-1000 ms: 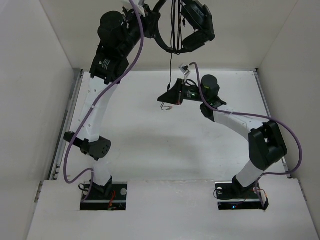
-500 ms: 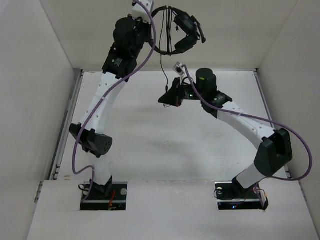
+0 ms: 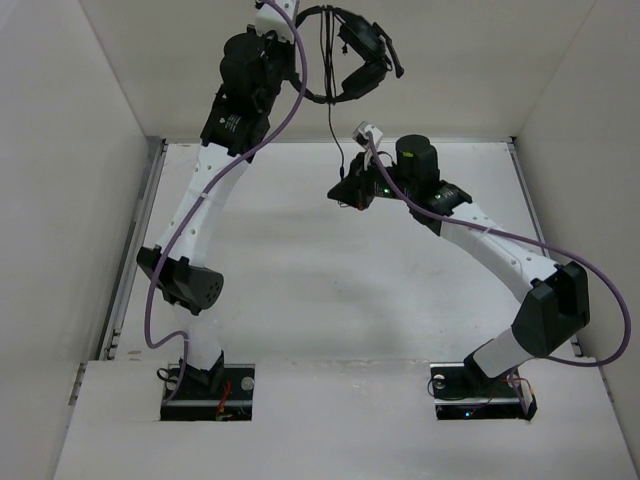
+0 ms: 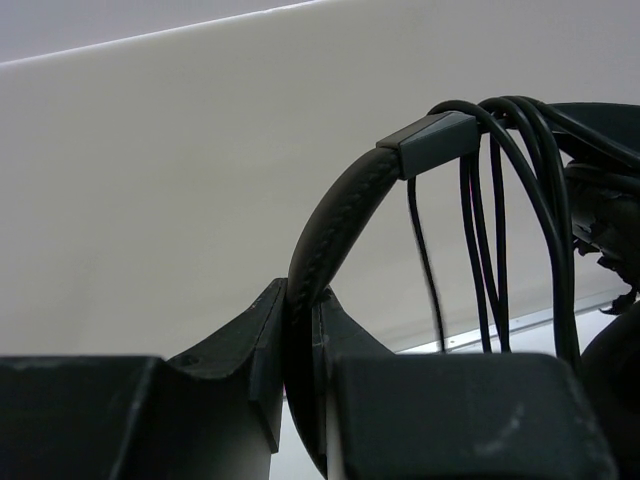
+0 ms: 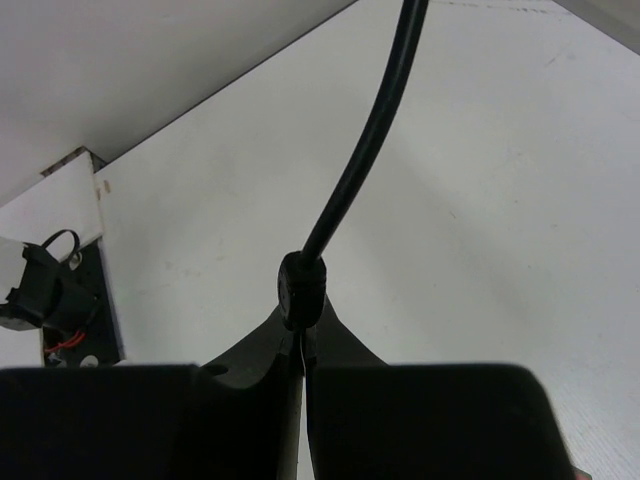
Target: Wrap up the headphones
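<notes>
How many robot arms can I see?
2. The left arm stands on the left; its left gripper clamps the headphones by the headband, up high. The right arm bends in from the right; its right gripper pinches the hanging cable. None seem hidden.

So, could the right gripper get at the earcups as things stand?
Probably not yet. Nothing stands between them, but the right gripper is shut on the cable below the earcups, which the left gripper holds aloft by the headband. It would have to let go first.
</notes>
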Tool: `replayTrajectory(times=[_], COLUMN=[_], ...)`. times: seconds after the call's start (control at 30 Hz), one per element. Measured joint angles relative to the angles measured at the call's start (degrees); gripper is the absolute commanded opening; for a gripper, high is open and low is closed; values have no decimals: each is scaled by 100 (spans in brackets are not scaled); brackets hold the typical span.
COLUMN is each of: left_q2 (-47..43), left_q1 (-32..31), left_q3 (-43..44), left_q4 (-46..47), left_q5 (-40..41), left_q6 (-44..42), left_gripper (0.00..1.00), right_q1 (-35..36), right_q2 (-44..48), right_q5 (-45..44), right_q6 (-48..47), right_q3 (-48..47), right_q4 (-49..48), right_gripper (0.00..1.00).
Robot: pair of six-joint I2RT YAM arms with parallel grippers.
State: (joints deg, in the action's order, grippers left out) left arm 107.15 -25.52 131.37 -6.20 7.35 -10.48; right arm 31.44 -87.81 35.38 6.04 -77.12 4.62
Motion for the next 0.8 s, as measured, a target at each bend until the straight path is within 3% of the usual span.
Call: replayTrajectory(times=[0.53, 0.8], left_q2=[-20, -15], left_q1=[107, 308], left_q3=[-94, -855], left_q4=[98, 295], left_q5=[9, 179], left_q6=[-83, -260], left_gripper=[2, 2], right_q1=[-114, -37], right_q2=[-48, -44], right_q5=[-197, -308], right_q6=[-133, -691], right_q3=[-4, -540], right_q4=[118, 634], right_gripper=[0, 0])
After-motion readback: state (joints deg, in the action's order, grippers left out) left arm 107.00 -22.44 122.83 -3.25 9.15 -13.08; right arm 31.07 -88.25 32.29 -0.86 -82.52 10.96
